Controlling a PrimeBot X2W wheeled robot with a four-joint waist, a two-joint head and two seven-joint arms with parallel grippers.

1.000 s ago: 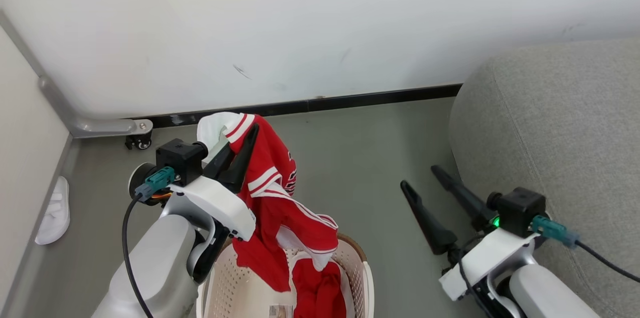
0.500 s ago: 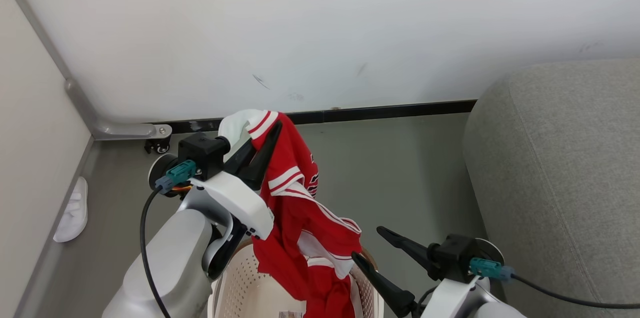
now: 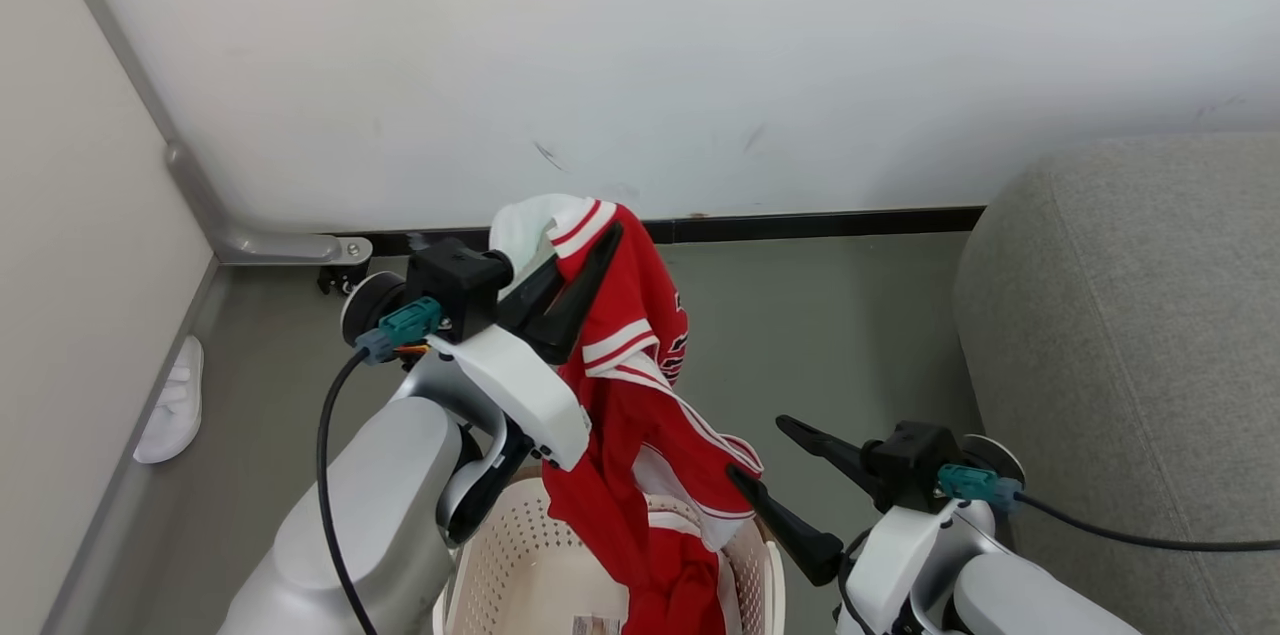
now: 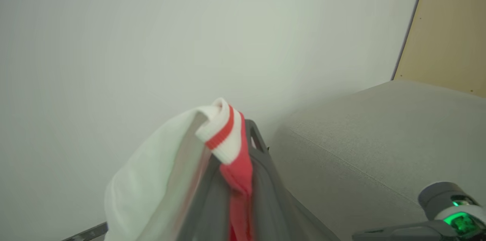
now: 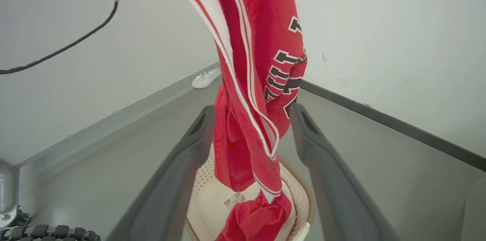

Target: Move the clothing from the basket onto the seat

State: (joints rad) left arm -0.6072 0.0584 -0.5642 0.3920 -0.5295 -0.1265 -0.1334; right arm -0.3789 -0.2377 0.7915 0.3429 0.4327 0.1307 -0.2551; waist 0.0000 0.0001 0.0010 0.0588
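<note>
The red jersey [image 3: 635, 315] hangs from the left gripper [image 3: 588, 250], whose fingers are clenched on its striped white cuff. Its lower end is bunched inside the laundry basket [image 3: 515, 555] at 6 o'clock in the head view. The right gripper [image 3: 760, 448], at 4 o'clock of the jersey, is spread wide and holds nothing, its fingertips just beside the hanging hem. The grey seat [image 3: 1130, 335] lies at 3 o'clock, and a white slipper [image 3: 170, 405] lies on the floor [image 3: 850, 315] at 9 o'clock.

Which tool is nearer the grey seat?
Right. The right tool, open, is between the hanging red garment and the grey seat; the left tool, shut on that garment, is beyond it.
</note>
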